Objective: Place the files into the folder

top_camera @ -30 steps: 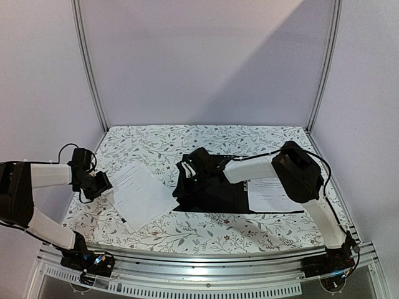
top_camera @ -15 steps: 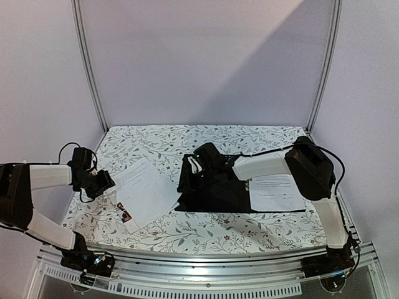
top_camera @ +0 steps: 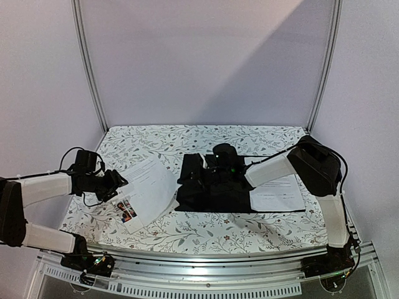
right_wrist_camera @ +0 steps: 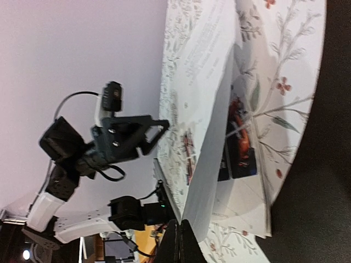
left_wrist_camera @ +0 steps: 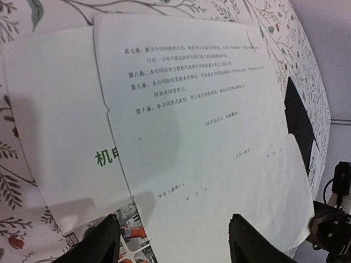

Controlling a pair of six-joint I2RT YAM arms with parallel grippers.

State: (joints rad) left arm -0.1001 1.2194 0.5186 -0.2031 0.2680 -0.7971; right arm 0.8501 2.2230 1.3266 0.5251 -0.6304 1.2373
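The folder (top_camera: pixel 215 194) lies open in the middle, black inside up, with a white printed sheet (top_camera: pixel 277 193) on its right half. My right gripper (top_camera: pixel 194 169) is shut on the top text sheet's edge, which stands raised; its shut fingers show in the right wrist view (right_wrist_camera: pixel 179 238). The loose files (top_camera: pixel 149 184) lie left of the folder, the top text sheet (left_wrist_camera: pixel 208 109) partly lifted over a colourful brochure sheet (top_camera: pixel 126 210). My left gripper (top_camera: pixel 118 182) is open at their left edge, its fingertips apart over the top sheet (left_wrist_camera: pixel 178 241).
The table has a floral cloth (top_camera: pixel 187 233). Metal frame posts (top_camera: pixel 87 68) and pale walls close the back and sides. A metal rail (top_camera: pixel 199 265) runs along the near edge.
My left gripper has moved right, and the top sheet has been lifted, uncovering the brochure's photos. My right wrist has swung to the right while the folder's left cover stays flat.
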